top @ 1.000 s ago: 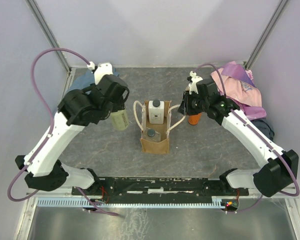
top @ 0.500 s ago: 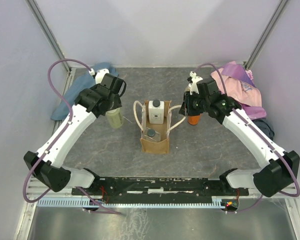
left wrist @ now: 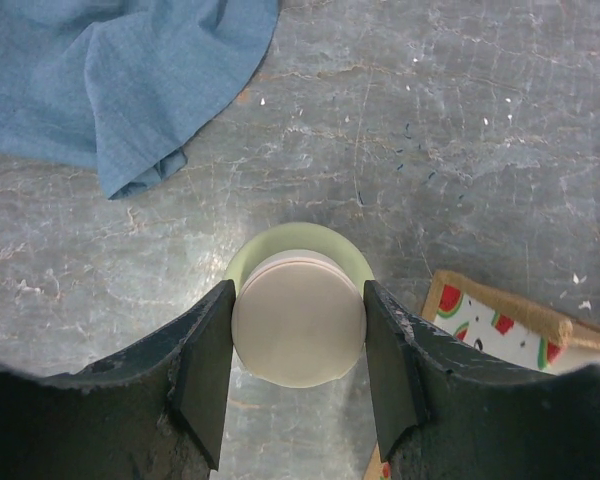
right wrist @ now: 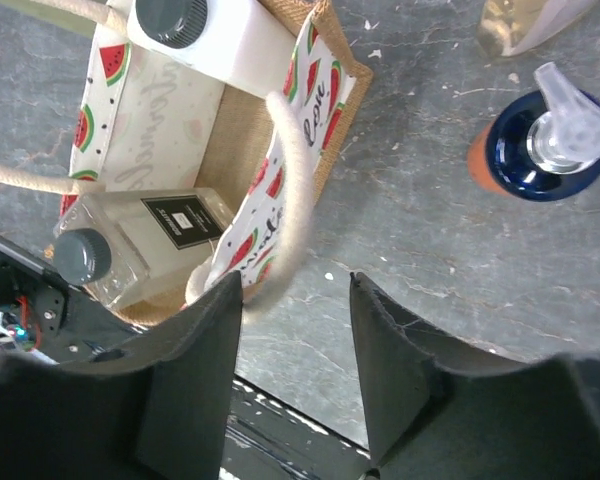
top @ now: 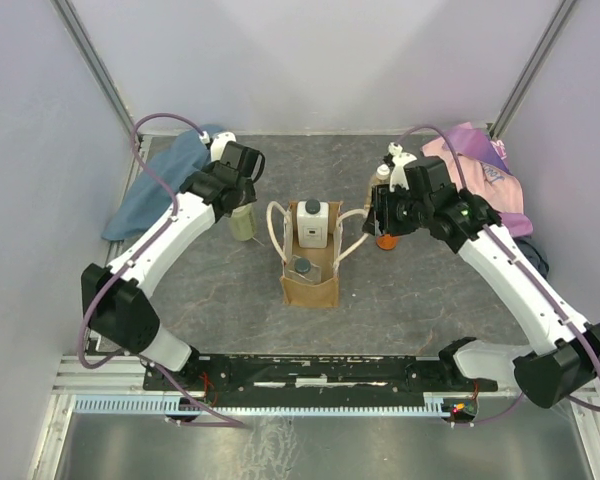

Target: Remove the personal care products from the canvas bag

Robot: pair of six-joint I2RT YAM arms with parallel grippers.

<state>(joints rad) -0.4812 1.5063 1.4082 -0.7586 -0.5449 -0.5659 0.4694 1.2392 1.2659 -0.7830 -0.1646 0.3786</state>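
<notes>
the green bottle [left wrist: 298,233] is gripped at its cream cap [left wrist: 298,318] by the left gripper [top: 238,200], with a finger [left wrist: 202,375] pressed against each side of the cap. the bottle is held upright over the grey table [top: 400,300], outside the bag [top: 310,285] and to its left, and the blue cloth [top: 165,180] is seen beyond it. whether its base is touching the table cannot be told.

over on the other side, the right gripper [right wrist: 295,290] is seen with its fingers [right wrist: 195,390] parted and nothing caught between them. it is held above the right edge of the bag, where a cream handle [right wrist: 288,180] is looped just below.

two products are seen inside the bag: a white bottle [right wrist: 230,40] with a dark cap at the far end, and a clear bottle [right wrist: 150,235] with a dark cap at the near end.

the orange bottle [right wrist: 525,160], topped with a clear pump, is stood on the table just right of the bag, clear of the fingers. a pale bottle [right wrist: 525,25] is stood behind it, and the pink cloth [top: 480,165] is piled at the far right corner.
</notes>
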